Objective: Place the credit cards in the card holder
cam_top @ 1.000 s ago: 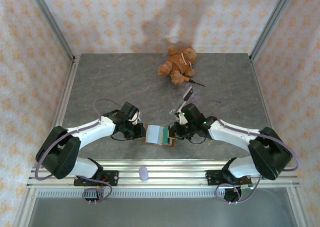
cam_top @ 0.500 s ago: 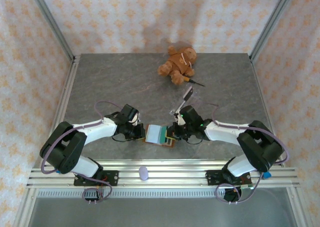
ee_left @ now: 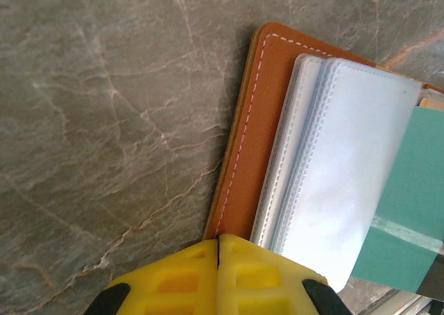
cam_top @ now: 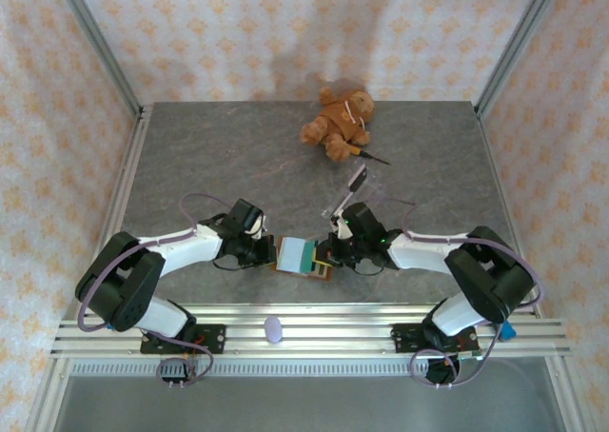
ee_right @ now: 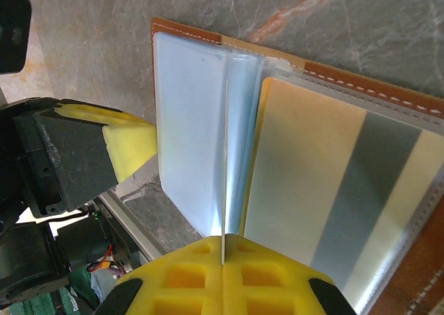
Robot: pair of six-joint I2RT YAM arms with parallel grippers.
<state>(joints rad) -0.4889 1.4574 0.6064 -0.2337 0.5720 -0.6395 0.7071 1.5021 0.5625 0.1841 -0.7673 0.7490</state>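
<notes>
So far: one pale yellow card (ee_right: 326, 197) with a grey stripe sits inside a clear pocket of the open card holder (ee_right: 187, 121), and that one looks done.
Teal card: a teal card (ee_left: 409, 211) is held on edge by the right gripper over the clear pockets at the right edge of the left wrist view.
Left to do: by my reading, seat the teal card. A small flat piece (cam_top: 358, 177) up-frame of the right arm might be another card, but it is too small to be sure.
Left gripper (ee_left: 218, 259): the yellow fingers are pressed together at the bottom of their own view, right on the lower corner of the brown cover (ee_left: 239, 155). I can't tell whether any leather is nipped between them.
Right gripper (ee_right: 223, 263): the fingers are pressed together low in frame, and the teal card, seen edge-on, runs straight into their seam. It looks pinched, ready to go into a pocket.
Holder and fingers: low in the middle of the top view, the holder lies flat between the two grippers, one at each side edge.
</notes>
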